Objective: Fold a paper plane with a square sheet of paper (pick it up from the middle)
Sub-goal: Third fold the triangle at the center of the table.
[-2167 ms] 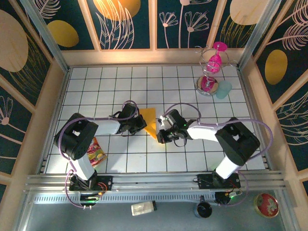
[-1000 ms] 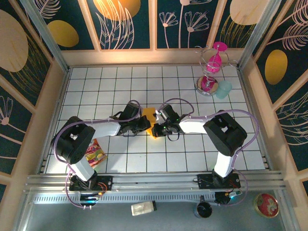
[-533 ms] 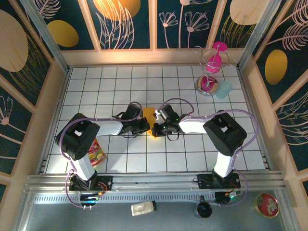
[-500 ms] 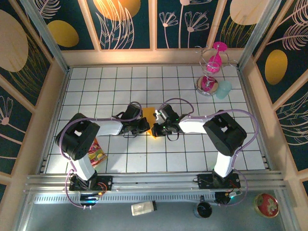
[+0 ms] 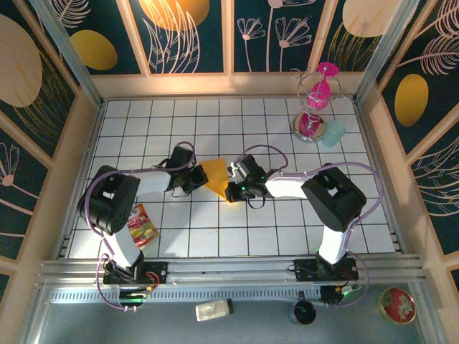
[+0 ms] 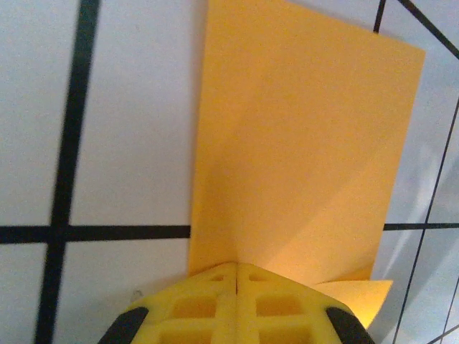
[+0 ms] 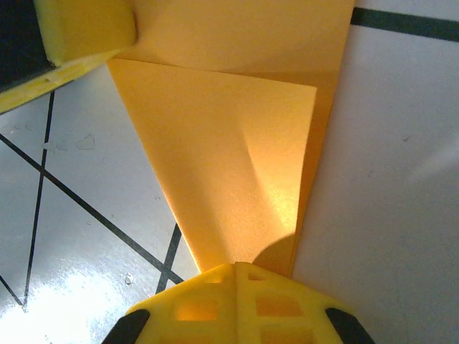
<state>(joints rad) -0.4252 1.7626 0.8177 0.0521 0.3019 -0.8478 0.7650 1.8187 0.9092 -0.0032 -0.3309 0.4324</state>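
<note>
The square sheet of paper (image 5: 215,174) is orange-yellow and creased into a wedge at mid-table, between both arms. My left gripper (image 5: 197,177) is shut on the wedge's left edge. In the left wrist view the sheet (image 6: 301,143) rises from the closed yellow gripper (image 6: 237,266). My right gripper (image 5: 229,189) is shut on the narrow lower tip. In the right wrist view a folded flap of the sheet (image 7: 229,158) spreads away from the closed gripper (image 7: 235,266), and the left gripper's yellow finger (image 7: 82,29) shows at top left.
A red-yellow snack packet (image 5: 142,228) lies beside the left arm's base. A pink glass stand (image 5: 315,100) and a pale teal cup (image 5: 333,132) sit at the back right. Wooden walls ring the white tiled floor (image 5: 215,229).
The left gripper has pulled back to the left, away from the right one. The paper, bunched small between them before, now spreads into a wider wedge.
</note>
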